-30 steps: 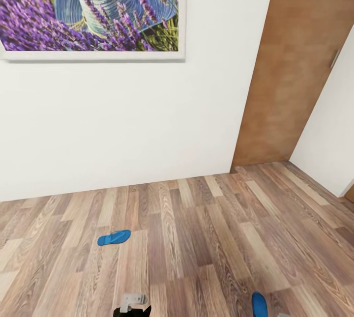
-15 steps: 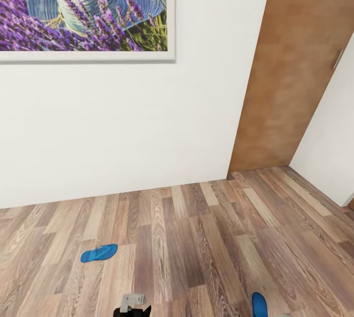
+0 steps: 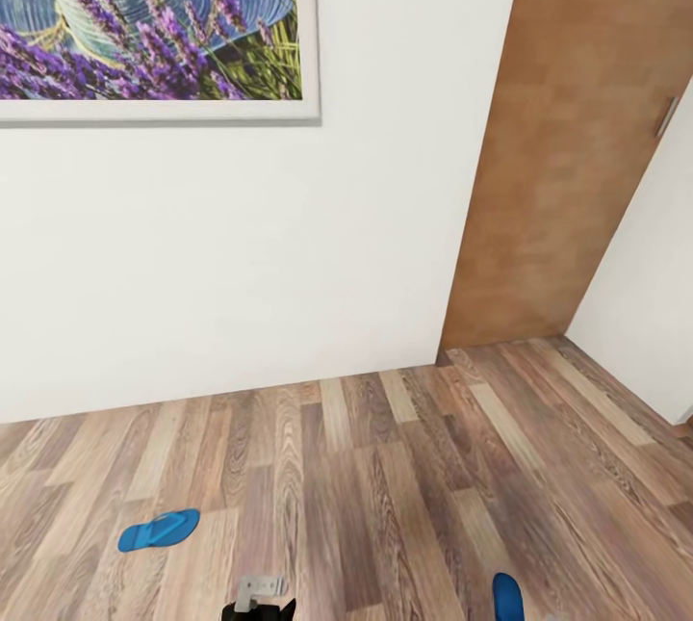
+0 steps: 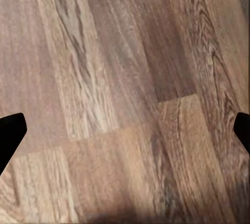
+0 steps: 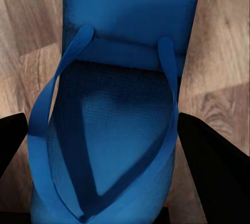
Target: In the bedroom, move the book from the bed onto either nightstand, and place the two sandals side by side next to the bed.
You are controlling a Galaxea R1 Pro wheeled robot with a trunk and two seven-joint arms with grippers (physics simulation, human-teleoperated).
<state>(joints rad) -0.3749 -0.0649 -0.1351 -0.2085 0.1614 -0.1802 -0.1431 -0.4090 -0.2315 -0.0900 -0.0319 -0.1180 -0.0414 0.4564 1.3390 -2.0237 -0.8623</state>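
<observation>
One bright blue flat flip-flop sandal (image 5: pixel 117 125) sits between the two dark fingertips of the right gripper (image 5: pixel 104 146), its thin blue straps facing the wrist camera. The fingers stand at either edge of the sole, close against it, so the gripper appears pinched on the sandal, carrying it over the floor. In the head view the heel of this carried sandal (image 3: pixel 507 597) pokes up at the lower edge, right of centre.

The second blue flip-flop (image 3: pixel 159 530) lies flat on the light brown wood-plank floor (image 3: pixel 385 467), well apart from the carried one, to the left and a little nearer the plain white wall (image 3: pixel 241 245). Over the last second it has slid leftward and downward in the head view, and so have the framed lavender-and-hat picture (image 3: pixel 144 24) and the brown wooden door panel (image 3: pixel 568 140). The carried sandal holds its place at the frame's edge. Since everything grows and spreads outward, the camera is moving forward; the loose sandal itself has not moved.

The left gripper (image 4: pixel 125 130) looks down on bare planks, its dark fingertips spread wide apart with nothing between them; part of its grey mount (image 3: pixel 260 592) shows at the bottom of the head view.

My reading: the robot is moving toward the wall with one sandal in hand. The other sandal remains to be fetched, and the book step cannot be judged.
</observation>
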